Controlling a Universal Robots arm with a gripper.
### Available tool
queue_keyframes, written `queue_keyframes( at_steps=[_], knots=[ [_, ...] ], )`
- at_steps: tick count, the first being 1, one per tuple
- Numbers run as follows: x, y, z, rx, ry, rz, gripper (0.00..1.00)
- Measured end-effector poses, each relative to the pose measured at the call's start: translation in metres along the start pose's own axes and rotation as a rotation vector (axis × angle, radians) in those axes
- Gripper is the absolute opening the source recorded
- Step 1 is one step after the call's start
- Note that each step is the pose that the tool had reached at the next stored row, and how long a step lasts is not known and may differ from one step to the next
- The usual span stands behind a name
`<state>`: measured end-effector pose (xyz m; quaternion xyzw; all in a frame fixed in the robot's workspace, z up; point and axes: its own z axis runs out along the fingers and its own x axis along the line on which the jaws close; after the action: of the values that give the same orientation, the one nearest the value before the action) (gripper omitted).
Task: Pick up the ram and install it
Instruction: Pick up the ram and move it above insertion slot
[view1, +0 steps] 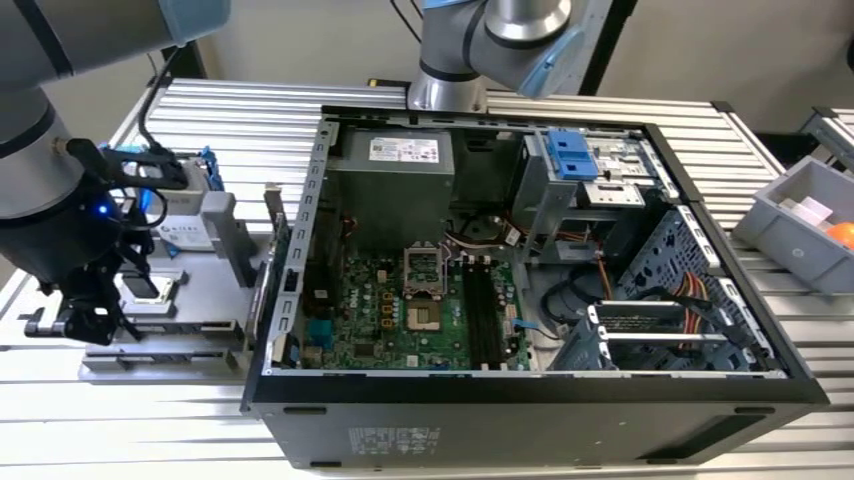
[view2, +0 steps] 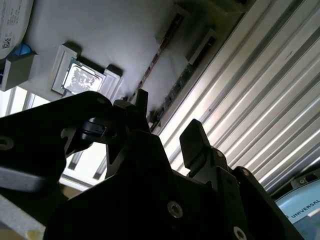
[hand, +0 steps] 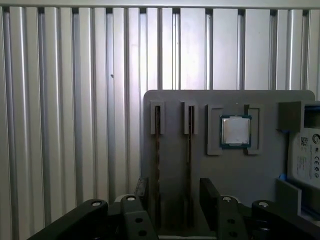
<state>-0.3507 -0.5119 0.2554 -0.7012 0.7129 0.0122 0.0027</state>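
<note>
Ok, gripper (hand: 175, 189) is spread wide with nothing in it, hovering over the gray fixture (hand: 225, 102) at the exterior view's left of the PC case (view1: 534, 390). Ram (hand: 189, 145) stands on edge in its slot beneath, long axis parallel to the finger faces. Second stick (hand: 157, 145) is just beside it (I judge both fall inside the jaw gap). CPU (hand: 235, 131) sits near.

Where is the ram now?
In the first wrist view the ram stands on edge in a slot of the gray tray, next to the square chip; that tray sits on the exterior view's left of the computer case.
</note>
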Motion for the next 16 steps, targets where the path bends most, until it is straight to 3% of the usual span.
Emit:
queue_keyframes(
  at_steps=[16],
  knots=[
    [0.0067,-0.0003,0.0078,0.0002,0.0026,0.001,1.0]
  ],
)
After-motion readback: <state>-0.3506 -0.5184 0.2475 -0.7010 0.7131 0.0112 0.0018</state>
